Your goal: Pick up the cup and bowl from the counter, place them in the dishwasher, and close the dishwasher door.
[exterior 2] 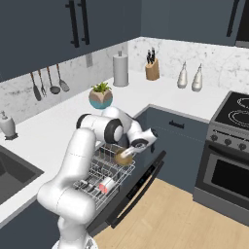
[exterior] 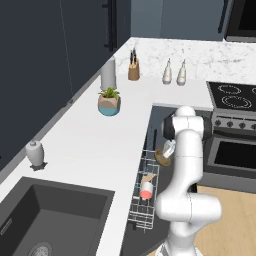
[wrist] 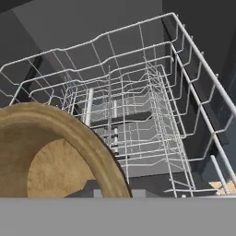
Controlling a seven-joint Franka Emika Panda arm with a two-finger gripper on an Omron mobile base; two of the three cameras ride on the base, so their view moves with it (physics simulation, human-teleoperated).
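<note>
With the cup (exterior: 146, 189) already lying in the rack (exterior 2: 99, 177), I've got the gripper (exterior 2: 127, 154) pinched on the bowl's (exterior 2: 123, 158) rim above the dishwasher (exterior: 150, 125), so next I lower and release.

- The dishwasher (exterior 2: 121, 194) sits under the counter (exterior: 85, 145), left of the oven (exterior 2: 223, 180), its door (exterior 2: 138, 187) dropped open toward the floor.
- The wire rack (exterior 2: 104, 172) is pulled out over the door.
- The cup (exterior: 146, 189) lies on its side in the rack, toward the near end.
- The bowl (exterior 2: 123, 157) hangs tilted over the rack's far end, at the gripper (exterior 2: 130, 151).
- The sink (exterior: 50, 215) is set in the counter left of the rack, a soap dispenser (exterior: 35, 153) behind it.
- A plant pot (exterior: 109, 101) stands further back on the counter, a tall cylinder (exterior: 108, 73) behind it.
- A knife block (exterior: 133, 69) stands in the corner, two bottles (exterior: 174, 73) to its right.
</note>
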